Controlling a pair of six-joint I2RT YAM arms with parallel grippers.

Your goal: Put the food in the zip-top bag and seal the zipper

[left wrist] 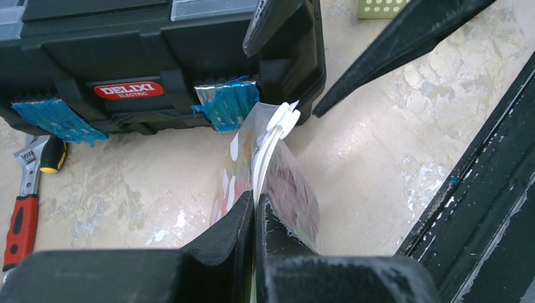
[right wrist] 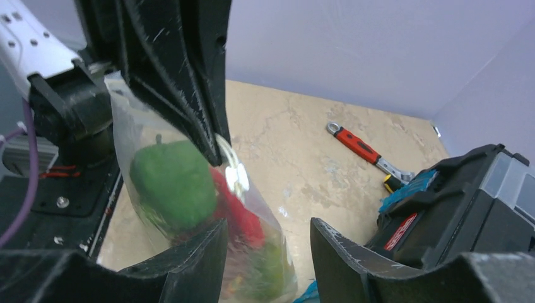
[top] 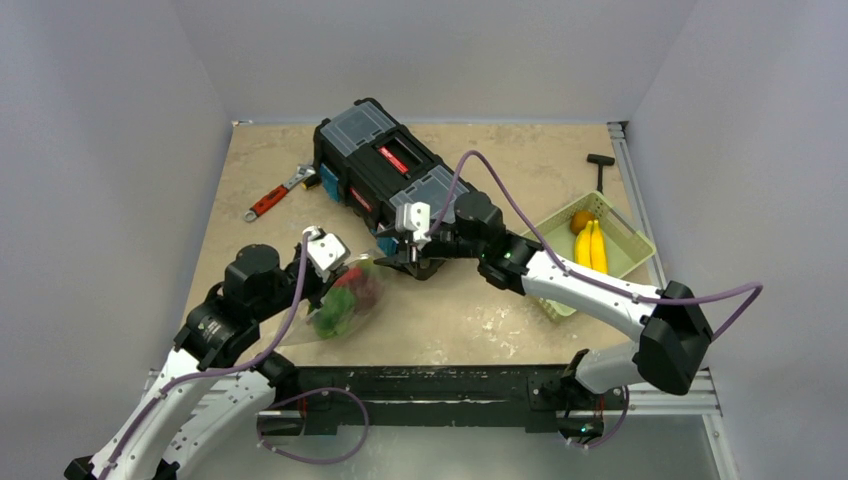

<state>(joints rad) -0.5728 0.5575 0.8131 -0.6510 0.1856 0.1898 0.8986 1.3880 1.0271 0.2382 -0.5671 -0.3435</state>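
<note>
Right, the bag hangs near the front of the table, just before the toolbox, with green and red food inside. The left gripper has its jaws pinched tight on the zipper. The right gripper sits at the bag's far end, jaws part open, gripping nothing. A wrench lies left of the toolbox

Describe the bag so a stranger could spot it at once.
Find the black toolbox mid-table. On its near side, left of centre, the left fingers pinch a clear bag by its top edge. It alone is see-through, with green and red food inside.
</note>
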